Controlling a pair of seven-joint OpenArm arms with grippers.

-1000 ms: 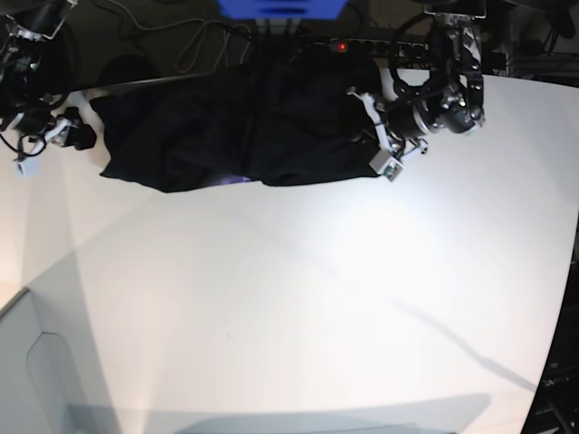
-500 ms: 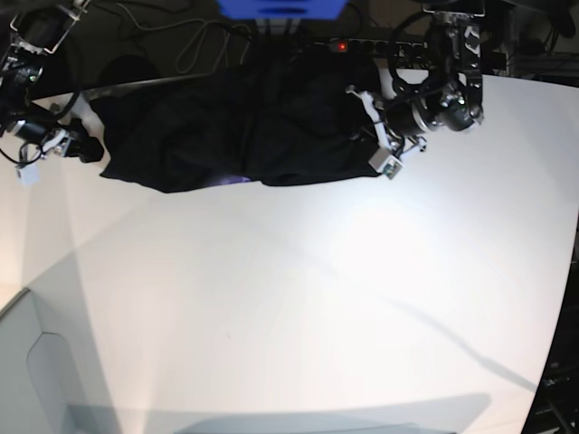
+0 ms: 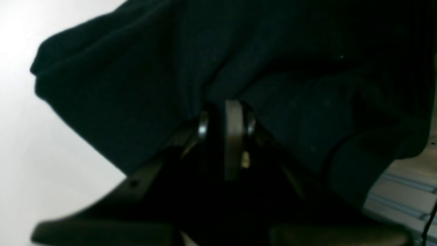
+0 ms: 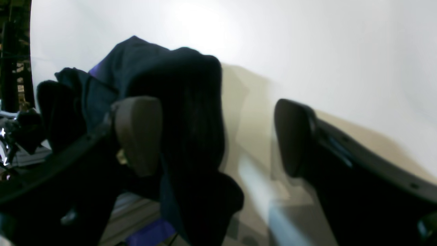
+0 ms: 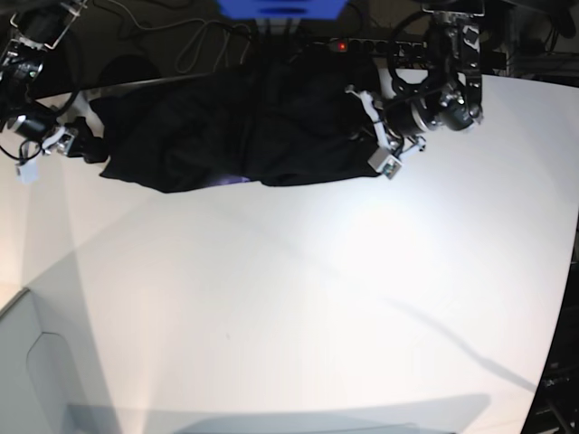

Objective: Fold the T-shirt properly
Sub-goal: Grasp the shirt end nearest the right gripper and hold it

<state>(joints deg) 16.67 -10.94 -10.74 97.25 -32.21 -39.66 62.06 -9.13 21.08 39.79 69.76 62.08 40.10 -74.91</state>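
Note:
The black T-shirt (image 5: 226,127) lies bunched in a wide band along the table's far edge. My left gripper (image 5: 362,134) is at its right end. In the left wrist view this gripper (image 3: 223,109) is shut on a pinched fold of the T-shirt (image 3: 136,68). My right gripper (image 5: 90,149) is at the shirt's left end. The right wrist view shows it (image 4: 218,136) wide open, with the T-shirt's end lying beyond the fingertips, behind the left pad (image 4: 136,133) in view.
The white table (image 5: 298,298) stretches toward me from the shirt. Behind the far edge are a power strip with a red light (image 5: 339,43), loose cables (image 5: 194,45) and a blue object (image 5: 280,7). A grey panel (image 5: 36,371) stands at the lower left.
My right gripper has opened wide and shifted only slightly, at the shirt's left end. The left arm and the shirt have barely moved.

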